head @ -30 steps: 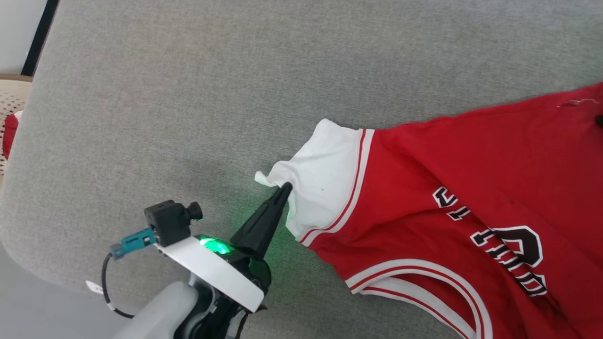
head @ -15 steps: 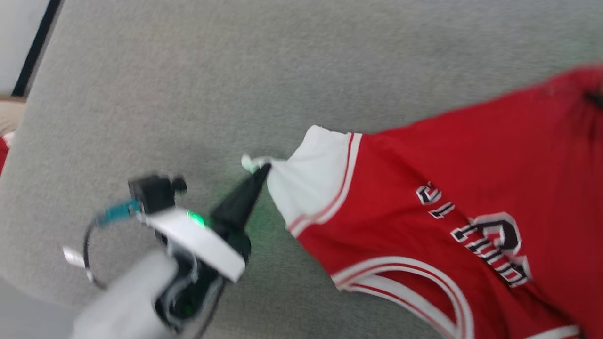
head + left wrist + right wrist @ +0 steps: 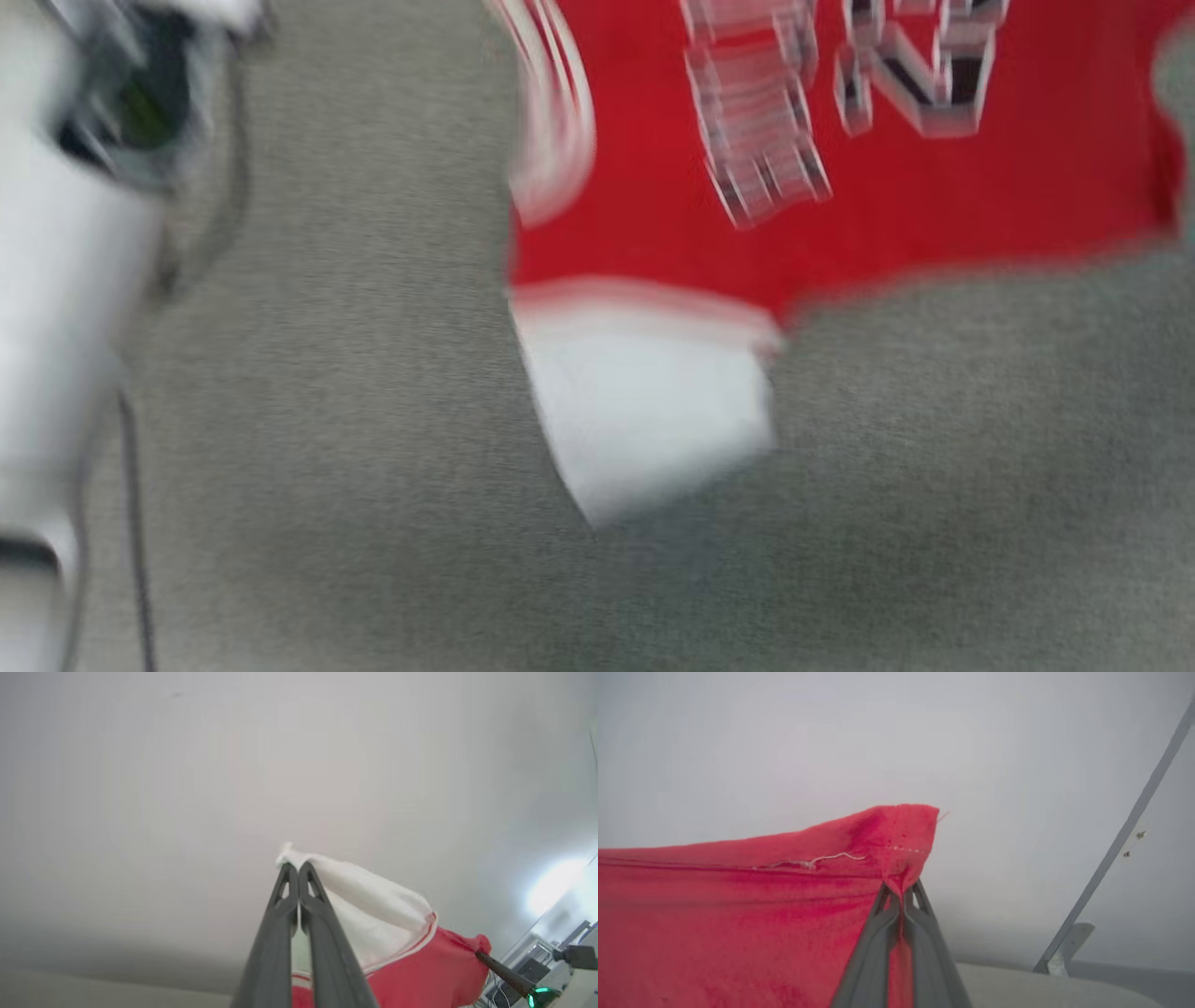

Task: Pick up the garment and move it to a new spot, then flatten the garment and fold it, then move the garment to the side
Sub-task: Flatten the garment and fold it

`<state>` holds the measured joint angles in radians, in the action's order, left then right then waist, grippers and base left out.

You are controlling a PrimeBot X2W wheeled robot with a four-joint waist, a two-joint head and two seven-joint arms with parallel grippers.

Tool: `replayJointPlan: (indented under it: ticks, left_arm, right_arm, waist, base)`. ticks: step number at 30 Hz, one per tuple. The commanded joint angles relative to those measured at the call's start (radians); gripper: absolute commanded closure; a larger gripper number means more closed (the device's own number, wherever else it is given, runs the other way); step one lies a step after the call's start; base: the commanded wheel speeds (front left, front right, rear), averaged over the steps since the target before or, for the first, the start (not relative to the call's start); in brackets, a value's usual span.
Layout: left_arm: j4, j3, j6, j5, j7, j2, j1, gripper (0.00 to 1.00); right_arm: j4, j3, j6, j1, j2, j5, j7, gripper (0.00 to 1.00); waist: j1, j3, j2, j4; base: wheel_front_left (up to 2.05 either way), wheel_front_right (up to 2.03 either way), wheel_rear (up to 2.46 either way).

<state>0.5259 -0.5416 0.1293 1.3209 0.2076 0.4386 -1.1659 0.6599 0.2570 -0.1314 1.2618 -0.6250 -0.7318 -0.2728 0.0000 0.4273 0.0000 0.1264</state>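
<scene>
Head camera: looks down, near garment, blurred. Left wrist camera: along left tool, close on white corner. Right wrist: along right tool, red corner. All share garment.

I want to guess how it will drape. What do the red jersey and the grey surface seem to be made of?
The jersey looks like thin, soft, matte fabric: it puckers where the fingers of the right gripper pinch it, and its stitched hem sheds a loose thread. The grey surface seems a matte woven textile with fine grain, though blur leaves that open.
</scene>
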Motion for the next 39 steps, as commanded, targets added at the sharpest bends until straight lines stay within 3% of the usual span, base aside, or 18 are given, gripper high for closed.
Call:
replayJointPlan:
  ticks: [1, 8, 13, 18, 23, 28, 32, 39]
  left_arm:
    - [0.019, 0.015, 0.001, 0.005, 0.008, 0.006, -0.03, 1.0]
    - [0.12, 0.081, 0.0, -0.013, 0.045, -0.014, -0.34, 1.0]
    - [0.128, 0.031, 0.0, -0.031, 0.046, -0.039, -0.341, 1.0]
    - [0.052, -0.024, 0.0, 0.037, 0.052, -0.036, -0.146, 1.0]
    - [-0.154, -0.01, 0.0, 0.146, 0.058, -0.005, 0.219, 1.0]
    - [-0.311, 0.055, 0.0, 0.136, 0.059, 0.003, 0.517, 1.0]
    - [-0.438, 0.048, 0.0, 0.12, 0.06, 0.032, 0.709, 1.0]
    - [-0.64, 0.068, 0.0, 0.094, 0.06, 0.076, 0.946, 1.0]
  right_arm:
    - [0.013, -0.012, 0.001, 0.024, 0.0, 0.007, 0.017, 1.0]
    - [0.109, -0.06, 0.003, 0.228, 0.057, 0.023, 0.182, 1.0]
    - [0.177, -0.019, 0.003, 0.22, 0.063, 0.029, 0.218, 1.0]
    - [0.214, 0.041, 0.002, 0.099, 0.066, -0.019, 0.22, 1.0]
    - [0.138, 0.121, 0.002, -0.141, 0.017, -0.116, 0.225, 1.0]
    - [0.017, 0.168, 0.002, -0.355, -0.045, -0.203, 0.228, 1.0]
    - [-0.105, 0.178, 0.002, -0.525, -0.106, -0.267, 0.216, 1.0]
    - [-0.282, 0.117, 0.002, -0.778, -0.181, -0.351, 0.191, 1.0]
  waist:
    - [0.0, 0.031, 0.0, -0.029]
    - [0.0, 0.062, 0.0, -0.069]
    - [0.0, 0.053, 0.0, -0.075]
    - [0.0, 0.038, 0.0, -0.073]
    - [0.0, 0.018, 0.0, -0.067]
    - [0.0, -0.022, 0.0, -0.057]
    - [0.0, -0.062, 0.0, -0.044]
    - [0.0, -0.105, 0.0, -0.033]
  base:
    - [0.0, 0.0, 0.0]
    - [0.0, 0.0, 0.0]
    - [0.0, 0.0, 0.0]
    - [0.0, 0.0, 0.0]
    - [0.0, 0.0, 0.0]
    - [0.0, 0.0, 0.0]
    - [0.0, 0.0, 0.0]
    - [0.0, 0.0, 0.0]
